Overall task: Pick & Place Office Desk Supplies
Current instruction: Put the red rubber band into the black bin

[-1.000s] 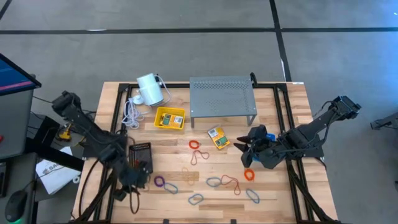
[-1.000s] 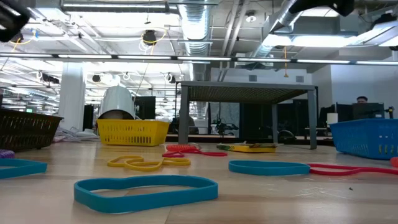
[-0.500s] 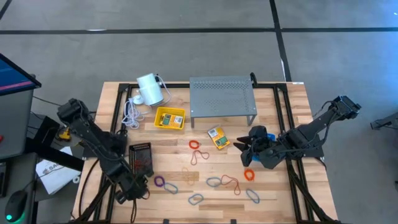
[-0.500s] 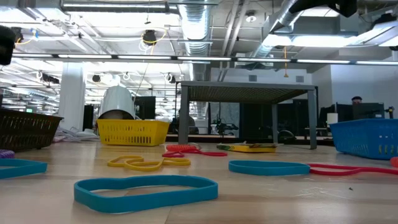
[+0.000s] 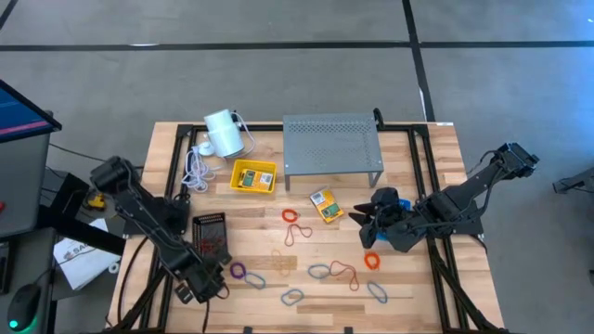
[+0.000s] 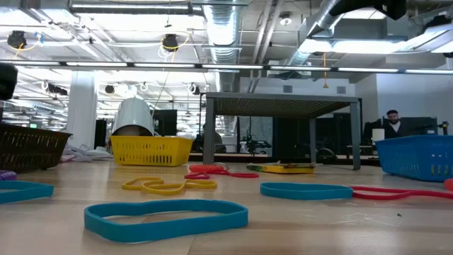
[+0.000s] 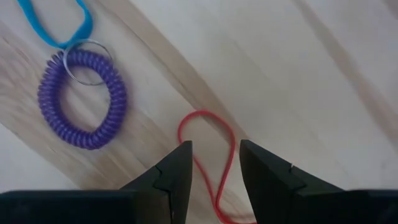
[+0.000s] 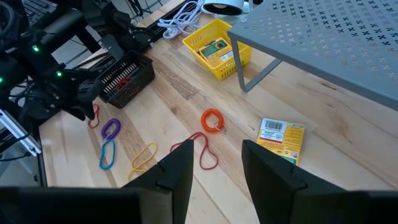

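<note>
My left gripper (image 7: pixel 214 155) points down at the table near its front left, open, with a finger on either side of a thin red rubber band (image 7: pixel 205 112) that lies flat. A purple coil ring (image 7: pixel 82 99) and a blue band (image 7: pixel 55 28) lie just beyond it. My right gripper (image 5: pixel 367 223) hovers open above the table's right part, with nothing between its fingers. Several more bands (image 5: pixel 319 271) lie along the near half. One yellow-green crayon box (image 5: pixel 325 204) lies flat on the table. Another sits in the yellow basket (image 5: pixel 252 176).
A black basket (image 5: pixel 210 234) stands just beyond my left gripper. The grey perforated shelf (image 5: pixel 332 146) stands at the back centre. A white cylinder with a coiled cord (image 5: pixel 223 133) is at the back left. A blue basket (image 6: pixel 417 157) stands near my right arm.
My left gripper has gone down and toward the table's near edge, from beside the black basket to just above the tabletop. It has rolled about its own axis on the way.
</note>
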You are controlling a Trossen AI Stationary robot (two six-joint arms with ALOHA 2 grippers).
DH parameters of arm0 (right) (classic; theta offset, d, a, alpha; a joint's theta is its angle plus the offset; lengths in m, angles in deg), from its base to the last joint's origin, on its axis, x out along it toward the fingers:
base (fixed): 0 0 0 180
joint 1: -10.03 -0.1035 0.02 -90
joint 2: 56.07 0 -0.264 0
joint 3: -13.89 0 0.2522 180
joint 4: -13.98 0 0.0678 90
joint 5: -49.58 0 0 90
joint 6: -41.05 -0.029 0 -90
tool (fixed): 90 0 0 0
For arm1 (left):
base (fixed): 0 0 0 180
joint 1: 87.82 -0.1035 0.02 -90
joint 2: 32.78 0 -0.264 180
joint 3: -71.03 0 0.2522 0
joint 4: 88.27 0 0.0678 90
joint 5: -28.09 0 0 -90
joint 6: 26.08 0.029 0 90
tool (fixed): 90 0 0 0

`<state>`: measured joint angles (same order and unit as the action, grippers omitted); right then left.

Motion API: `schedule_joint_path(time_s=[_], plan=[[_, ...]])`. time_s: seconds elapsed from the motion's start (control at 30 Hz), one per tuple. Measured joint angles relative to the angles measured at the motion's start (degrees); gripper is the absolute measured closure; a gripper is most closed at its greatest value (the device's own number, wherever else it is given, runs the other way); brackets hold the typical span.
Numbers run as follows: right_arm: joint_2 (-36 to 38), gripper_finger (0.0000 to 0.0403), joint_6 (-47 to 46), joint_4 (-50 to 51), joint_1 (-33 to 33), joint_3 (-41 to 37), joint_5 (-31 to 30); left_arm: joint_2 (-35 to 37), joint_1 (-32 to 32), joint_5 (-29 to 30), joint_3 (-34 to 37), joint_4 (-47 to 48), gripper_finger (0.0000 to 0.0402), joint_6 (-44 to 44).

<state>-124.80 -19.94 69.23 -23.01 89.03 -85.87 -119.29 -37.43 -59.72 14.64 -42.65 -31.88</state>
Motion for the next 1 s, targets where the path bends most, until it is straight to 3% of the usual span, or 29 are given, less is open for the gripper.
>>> schedule_joint_path(time_s=[0.3,0.6,1.0], plan=[[-1.5,0.0269,0.1,0.1,0.0,0.0,0.2,-1.1,-0.1,3.8,0.0,-0.7,0.0272,-0.2],[-6.9,0.0269,-0.1,-0.5,0.1,0.0,0.5,-1.6,-0.4,2.5,-0.1,-2.9,0.0272,-0.4],[-5.8,0.0269,0.1,-1.9,-0.7,0.0,0.4,-6.1,-1.3,2.3,-0.3,-2.9,0.0273,-0.5]])
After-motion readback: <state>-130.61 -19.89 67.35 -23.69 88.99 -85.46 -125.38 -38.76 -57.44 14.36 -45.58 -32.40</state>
